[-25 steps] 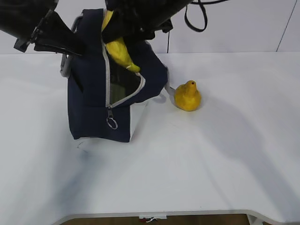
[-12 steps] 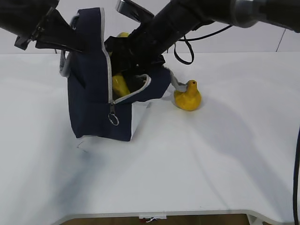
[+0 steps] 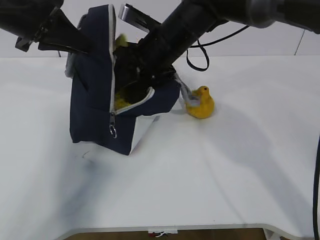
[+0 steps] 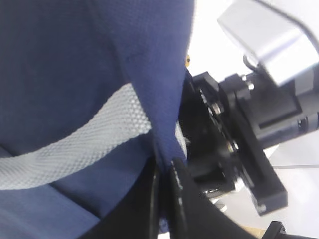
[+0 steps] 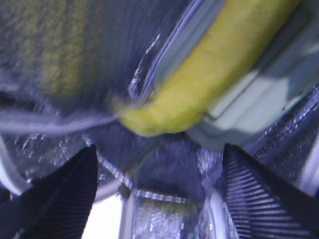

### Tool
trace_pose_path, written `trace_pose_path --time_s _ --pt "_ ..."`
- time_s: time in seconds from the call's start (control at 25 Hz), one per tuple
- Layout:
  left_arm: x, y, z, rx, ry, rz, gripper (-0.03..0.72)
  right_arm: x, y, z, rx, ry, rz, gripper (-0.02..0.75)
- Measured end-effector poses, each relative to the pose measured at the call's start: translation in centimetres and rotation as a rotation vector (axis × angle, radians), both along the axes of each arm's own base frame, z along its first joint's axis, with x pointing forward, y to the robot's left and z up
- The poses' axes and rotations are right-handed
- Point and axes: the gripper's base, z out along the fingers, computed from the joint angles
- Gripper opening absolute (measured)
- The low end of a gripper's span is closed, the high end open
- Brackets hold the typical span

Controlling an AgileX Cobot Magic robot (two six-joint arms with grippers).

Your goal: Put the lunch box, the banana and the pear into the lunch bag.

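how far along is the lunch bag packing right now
Done: the banana lies inside the lunch bag, against the pale-lidded lunch box, both seen in the right wrist view. In hand: the left end effector pinches the bag's fabric edge, while the right end effector sits open inside the bag. Left: the pear sits on the table beside the bag.

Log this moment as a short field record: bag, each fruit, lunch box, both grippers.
lunch bag: tilted on the table, top unzipped
banana: inside the bag, free of the gripper
lunch box: in the bag beside the banana
pear: on the table, right of the bag
left gripper: shut on the bag's fabric edge
right gripper: open, inside the bag
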Motion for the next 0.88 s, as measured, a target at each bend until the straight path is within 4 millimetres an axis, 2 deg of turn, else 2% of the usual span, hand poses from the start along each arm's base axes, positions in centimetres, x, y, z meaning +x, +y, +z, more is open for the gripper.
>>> trace_pose_path --time_s 0.12,0.24,0.52,0.88 --pt "0.0 0.0 0.0 0.000 0.000 0.000 -0.006 0.0 0.0 0.0 -0.001 -0.002 0.007 0.573" --pt "0.0 0.0 0.0 0.000 0.000 0.000 -0.006 -0.1 0.0 0.1 -0.008 -0.001 0.018 0.614" --pt "0.0 0.0 -0.1 0.009 -0.001 -0.002 -0.006 0.6 -1.1 4.1 -0.119 -0.173 0.004 0.592" --pt "0.0 0.1 -0.1 0.023 -0.003 -0.004 -0.006 0.1 -4.7 8.0 -0.392 -0.264 -0.247 0.550"
